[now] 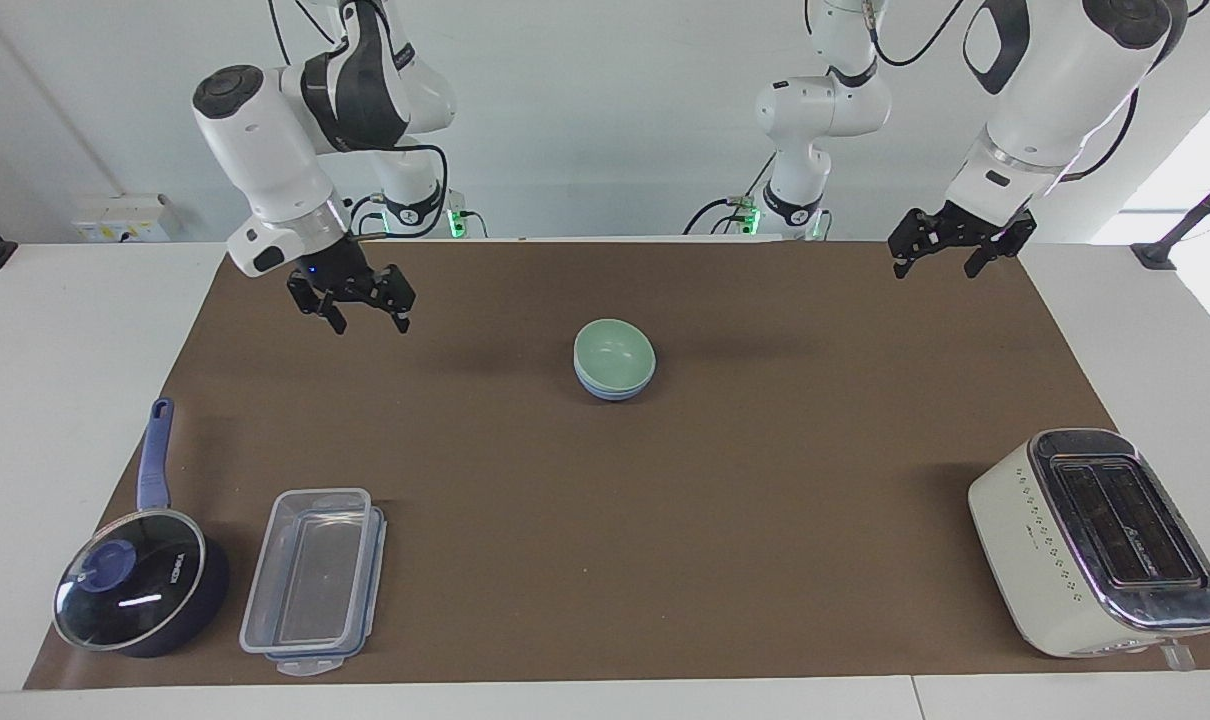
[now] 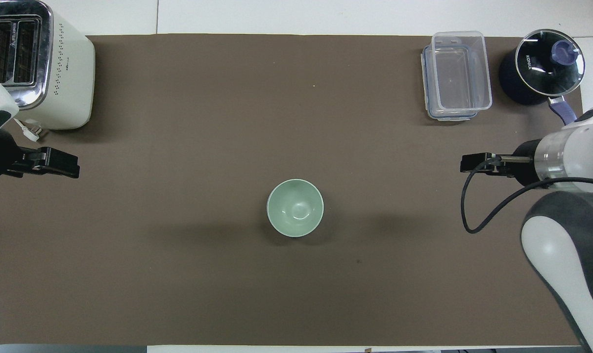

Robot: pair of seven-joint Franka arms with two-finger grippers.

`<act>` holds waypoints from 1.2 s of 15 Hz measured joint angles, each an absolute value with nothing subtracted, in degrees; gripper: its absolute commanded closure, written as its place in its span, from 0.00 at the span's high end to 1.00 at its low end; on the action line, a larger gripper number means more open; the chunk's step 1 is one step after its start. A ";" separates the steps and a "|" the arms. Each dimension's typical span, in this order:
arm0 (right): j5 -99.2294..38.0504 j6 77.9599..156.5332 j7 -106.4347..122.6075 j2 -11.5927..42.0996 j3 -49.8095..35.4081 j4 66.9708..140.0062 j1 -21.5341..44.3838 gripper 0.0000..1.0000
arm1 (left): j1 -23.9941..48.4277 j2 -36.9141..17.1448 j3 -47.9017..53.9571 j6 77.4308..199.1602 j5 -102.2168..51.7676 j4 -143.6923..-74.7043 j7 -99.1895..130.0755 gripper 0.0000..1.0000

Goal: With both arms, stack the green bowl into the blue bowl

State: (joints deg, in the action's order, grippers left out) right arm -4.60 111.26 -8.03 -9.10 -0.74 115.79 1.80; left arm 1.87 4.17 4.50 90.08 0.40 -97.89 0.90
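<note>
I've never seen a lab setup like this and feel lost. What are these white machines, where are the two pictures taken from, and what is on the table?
They are two robot arms with black two-finger grippers. One picture looks at them from across the table, the other steeply down from above their end. The right gripper and the left gripper both hang open and hold nothing. On the brown mat the green bowl sits nested in the blue bowl. A toaster, a clear container and a lidded saucepan stand along the edge farthest from the robots.

Both our arms raised, hands empty.
Our right gripper (image 1: 356, 303) hangs with fingers spread over our right arm's end; our left gripper (image 1: 949, 247) hangs spread over the other.
</note>
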 measured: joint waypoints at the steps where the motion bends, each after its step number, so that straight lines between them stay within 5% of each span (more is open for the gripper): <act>1: -4.35 109.17 -8.03 -8.91 -0.75 113.77 1.76 1.00 | 1.87 4.17 4.50 90.08 0.40 -97.89 0.90 1.00; 10: -0.73 91.90 -8.03 -1.46 -0.74 94.31 0.39 1.00 | 1.87 4.17 4.50 90.08 0.40 -97.89 0.90 1.00; 18: -0.67 88.06 -8.03 -1.57 -0.85 94.24 -0.97 1.00 | 1.87 4.17 4.50 90.08 0.40 -97.89 0.90 1.00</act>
